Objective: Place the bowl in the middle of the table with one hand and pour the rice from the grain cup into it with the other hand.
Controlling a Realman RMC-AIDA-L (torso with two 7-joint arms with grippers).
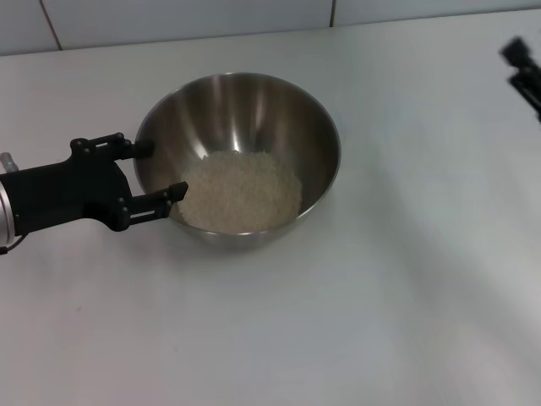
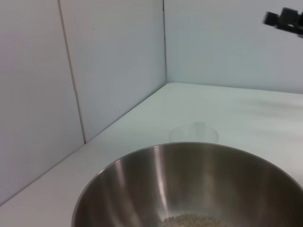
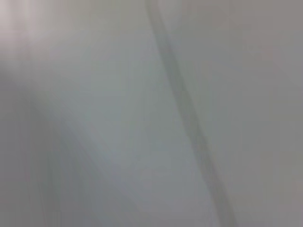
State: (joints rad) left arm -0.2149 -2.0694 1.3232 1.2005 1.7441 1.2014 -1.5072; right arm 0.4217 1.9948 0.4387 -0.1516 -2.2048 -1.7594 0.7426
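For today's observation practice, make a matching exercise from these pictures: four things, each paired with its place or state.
Things:
1. rice
2. bowl
3. left gripper
4. right gripper

Places or states:
A. at the far right edge of the head view
B. heaped inside the bowl
C. fingers apart, over the bowl's rim
D. standing on the white table

Pairs: 1-B, 2-D, 3-C, 4-A

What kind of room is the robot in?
Probably a kitchen-like test bench: a plain white table against a tiled wall, with a steel bowl of rice by the left gripper fingers.
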